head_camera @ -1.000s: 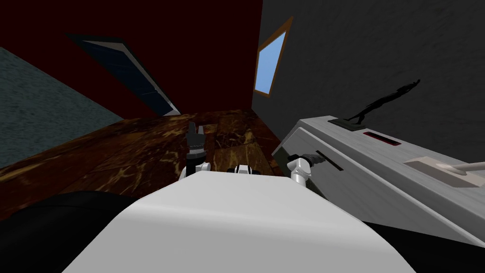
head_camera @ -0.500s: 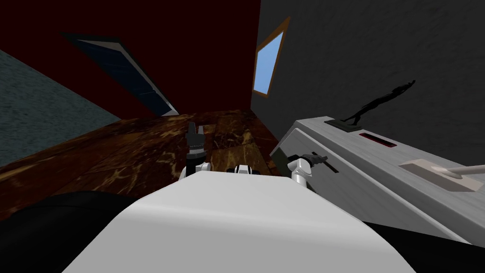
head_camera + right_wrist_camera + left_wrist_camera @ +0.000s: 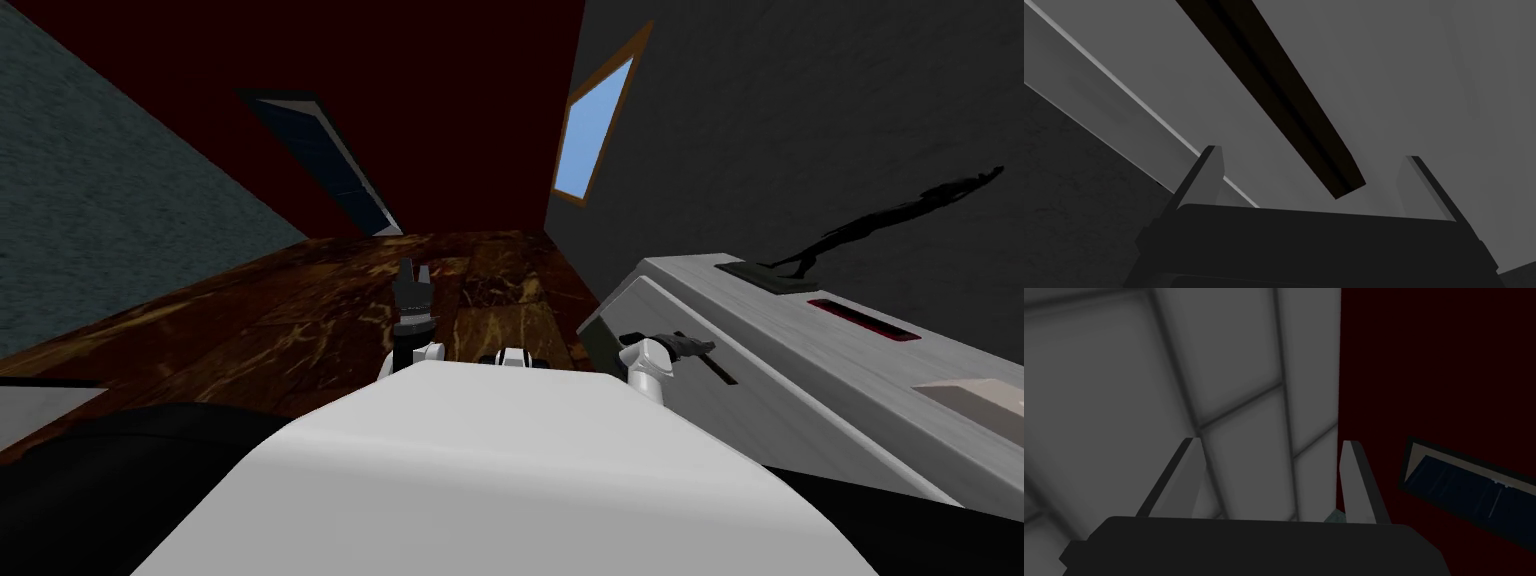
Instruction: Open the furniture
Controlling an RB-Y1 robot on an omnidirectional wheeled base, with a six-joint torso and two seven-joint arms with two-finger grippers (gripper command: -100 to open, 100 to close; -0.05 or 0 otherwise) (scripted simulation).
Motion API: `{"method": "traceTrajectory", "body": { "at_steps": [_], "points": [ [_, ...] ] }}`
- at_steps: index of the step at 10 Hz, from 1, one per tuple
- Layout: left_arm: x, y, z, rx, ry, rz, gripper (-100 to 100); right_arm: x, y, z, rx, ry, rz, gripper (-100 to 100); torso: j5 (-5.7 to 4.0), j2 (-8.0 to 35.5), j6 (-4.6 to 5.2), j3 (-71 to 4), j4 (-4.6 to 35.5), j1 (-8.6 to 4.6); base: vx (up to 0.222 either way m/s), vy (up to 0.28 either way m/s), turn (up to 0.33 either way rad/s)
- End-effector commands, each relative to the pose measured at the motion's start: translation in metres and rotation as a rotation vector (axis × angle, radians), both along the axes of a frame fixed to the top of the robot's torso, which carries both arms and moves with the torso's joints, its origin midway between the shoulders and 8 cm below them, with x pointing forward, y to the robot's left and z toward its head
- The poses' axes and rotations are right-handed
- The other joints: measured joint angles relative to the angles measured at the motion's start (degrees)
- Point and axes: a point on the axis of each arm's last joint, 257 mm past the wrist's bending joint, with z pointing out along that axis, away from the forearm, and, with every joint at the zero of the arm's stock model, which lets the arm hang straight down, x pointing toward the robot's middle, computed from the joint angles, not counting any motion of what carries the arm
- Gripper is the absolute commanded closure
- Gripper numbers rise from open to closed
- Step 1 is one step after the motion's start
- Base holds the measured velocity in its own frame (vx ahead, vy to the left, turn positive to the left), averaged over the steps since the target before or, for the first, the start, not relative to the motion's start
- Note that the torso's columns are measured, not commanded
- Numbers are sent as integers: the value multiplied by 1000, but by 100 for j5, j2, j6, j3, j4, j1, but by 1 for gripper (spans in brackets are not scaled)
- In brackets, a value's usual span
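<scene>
Grey cabinet [image 3: 800, 400] is faced by the right gripper [image 3: 1311, 152]; its fingers are spread wide and nothing is held. Only the near end of the dark bar handle [image 3: 1274, 85] sits between the fingers. The rest runs away past the fingertips, and contact cannot be confirmed. In the head view the same gripper [image 3: 700, 347] is seen right at the handle [image 3: 722, 372]. The left gripper [image 3: 1270, 442] is held out ahead, well apart from the cabinet, equally spread and empty.

Risks, as judged:
- If closed here, only the bar's tip would be caught, so slip-off on the pull is likely. A deeper reach along the bar is advised first.
- A jerked pull could topple the dark figurine [image 3: 870, 225] standing on top, beyond the hand.

No brand, label or readable writing is found.
</scene>
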Motion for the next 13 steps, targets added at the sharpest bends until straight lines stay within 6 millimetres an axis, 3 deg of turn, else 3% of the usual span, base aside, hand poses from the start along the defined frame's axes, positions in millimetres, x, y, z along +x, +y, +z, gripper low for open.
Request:
{"method": "traceTrajectory", "body": {
  "at_steps": [1,3,4,5,6,7,8,9,10,11,13],
  "points": [
    [0,0,0,0,0,0,0,-48,-42,1,-7,-2,-111,-100,-2,-8,9,-3,-2,-4,-145,-4,423],
    [0,0,0,0,0,0,0,-55,-41,-17,17,32,-119,-100,-2,-13,3,-6,-3,-4,-87,-13,255],
    [0,0,0,0,1,0,0,-83,-69,-3,-6,7,-190,-100,-1,-31,14,-17,-9,-3,-84,18,290],
    [0,0,0,0,0,0,0,-90,-67,-19,17,38,-198,-100,2,-17,0,-11,-5,6,-104,3,346],
    [0,0,0,0,0,0,0,-117,-91,-5,-3,7,-268,-100,1,-4,5,-1,-1,4,-149,-2,410],
    [0,0,0,0,0,0,0,-126,-91,-19,17,39,-278,-100,1,11,3,7,4,0,-122,0,392],
    [0,0,0,0,0,0,0,-126,-91,-19,17,39,-278,-100,-1,0,8,3,1,-2,-51,6,91],
    [0,0,0,0,1,0,0,-151,-109,-6,-1,1,-345,-100,-1,-24,15,-13,-7,-4,-96,44,405],
    [0,0,0,0,0,0,0,-158,-113,-10,5,21,-354,-100,7,-16,-4,-11,-2,-9,-106,25,344],
    [0,0,0,0,0,0,0,-186,-129,0,-7,-11,-424,-100,4,-12,2,-7,-1,-16,-133,35,375],
    [0,0,0,0,0,0,0,-198,-129,-14,15,26,-439,-100,13,-5,3,-4,2,-13,-90,15,232]
  ]
}}
